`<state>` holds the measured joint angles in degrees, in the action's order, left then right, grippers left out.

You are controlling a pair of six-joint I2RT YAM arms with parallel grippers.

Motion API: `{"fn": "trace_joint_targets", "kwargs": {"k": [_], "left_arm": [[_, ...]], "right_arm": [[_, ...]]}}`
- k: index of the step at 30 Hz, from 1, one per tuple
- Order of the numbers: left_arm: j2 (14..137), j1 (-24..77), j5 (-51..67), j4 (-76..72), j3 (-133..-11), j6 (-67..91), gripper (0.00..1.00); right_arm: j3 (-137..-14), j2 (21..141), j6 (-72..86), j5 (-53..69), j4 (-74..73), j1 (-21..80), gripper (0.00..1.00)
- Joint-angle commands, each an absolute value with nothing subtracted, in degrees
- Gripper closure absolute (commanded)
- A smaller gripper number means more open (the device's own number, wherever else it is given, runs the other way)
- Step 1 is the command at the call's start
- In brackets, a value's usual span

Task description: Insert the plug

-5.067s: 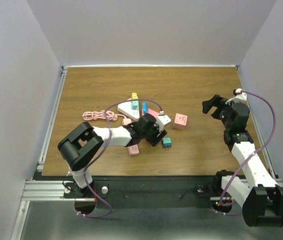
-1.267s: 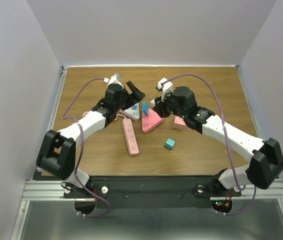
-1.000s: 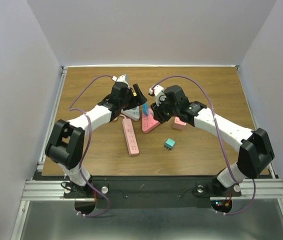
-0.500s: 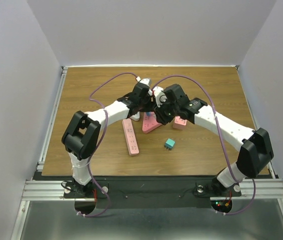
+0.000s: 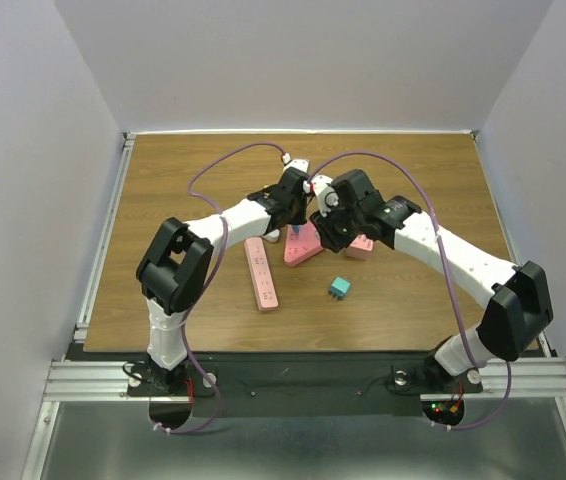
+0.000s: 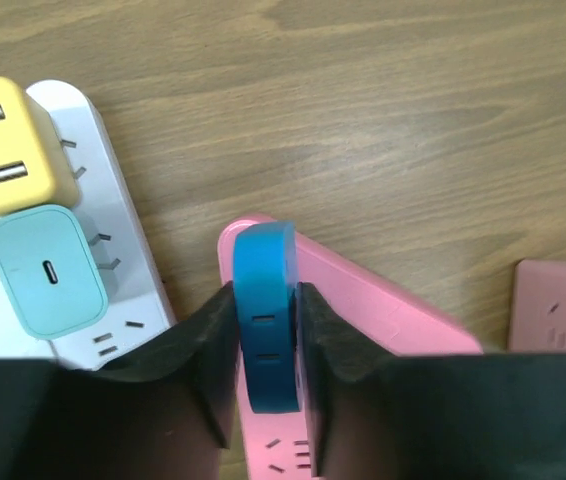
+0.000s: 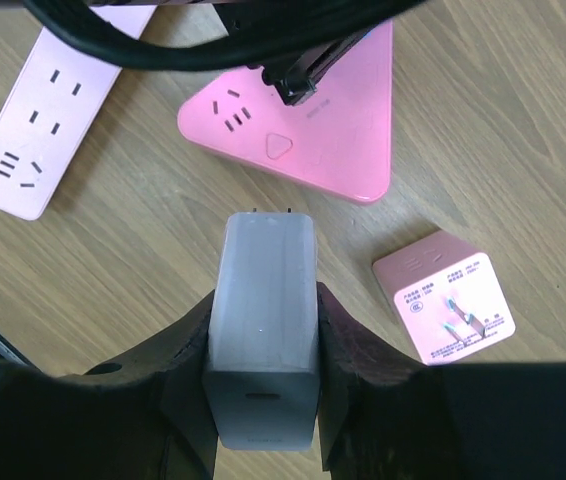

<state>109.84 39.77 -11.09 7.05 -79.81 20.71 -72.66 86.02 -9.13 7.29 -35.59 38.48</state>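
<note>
A blue plug (image 6: 265, 300) stands upright on the corner of the pink triangular power strip (image 6: 383, 320). My left gripper (image 6: 265, 330) is shut on it, both pads pressed against its flat sides. My right gripper (image 7: 263, 310) is shut on a white plug (image 7: 263, 290), prongs pointing away, held above the wood just short of the pink triangular strip (image 7: 333, 130). In the top view the left gripper (image 5: 295, 212) and the right gripper (image 5: 331, 232) nearly meet over that strip (image 5: 301, 250).
A white strip (image 6: 128, 260) to the left carries a yellow plug (image 6: 8, 145) and a mint plug (image 6: 46, 270). A long pink strip (image 5: 261, 273), a teal plug (image 5: 339, 288) and a pink adapter (image 5: 361, 247) lie nearby on the wood.
My left gripper has closed on the blue plug. The right gripper has moved left and closed on the white plug.
</note>
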Motion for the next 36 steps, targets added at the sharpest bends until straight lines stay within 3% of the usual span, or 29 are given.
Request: {"fn": "trace_joint_targets", "kwargs": {"k": [1,2,6,11,16,18,19,22,25,26,36], "left_arm": [[110.1,42.5,-13.3,7.3,-81.4,16.0,0.71],[110.1,42.5,-12.9,6.9,-81.3,15.5,0.78],[110.1,43.6,-8.5,3.9,-80.8,11.2,0.88],[110.0,45.2,-4.0,1.5,-80.9,8.1,0.94],[108.5,45.8,2.3,-3.0,-78.5,6.7,0.92],[108.1,45.8,2.0,-3.1,-78.0,6.2,0.8],[107.9,45.8,1.8,-3.0,-77.9,6.2,0.62],[106.2,45.3,1.9,-3.0,-77.2,7.1,0.38],[103.5,44.2,3.5,-3.0,-77.2,8.5,0.05],[102.1,43.9,3.6,-3.0,-77.2,8.7,0.01],[93.2,31.9,4.8,3.2,-71.9,16.4,0.01]], "right_arm": [[-73.6,82.8,-10.4,8.0,-31.6,38.9,1.0],[-73.5,82.7,-10.4,7.7,-31.7,38.9,1.0],[-73.4,83.0,-10.3,7.6,-32.3,39.0,1.0],[-73.7,83.1,-10.2,7.6,-32.7,38.9,1.0],[-74.4,83.7,-10.4,7.9,-34.3,38.9,1.0],[-75.3,84.0,-10.7,8.3,-35.8,38.9,1.0],[-75.7,84.6,-10.8,8.5,-36.4,38.9,1.0],[-77.3,85.5,-11.0,8.5,-38.8,39.1,1.0],[-78.5,86.7,-10.6,8.7,-40.4,39.4,1.0],[-78.7,87.5,-10.5,8.8,-41.0,39.6,1.0],[-84.2,93.7,-12.7,13.9,-44.1,40.3,0.99]]}}
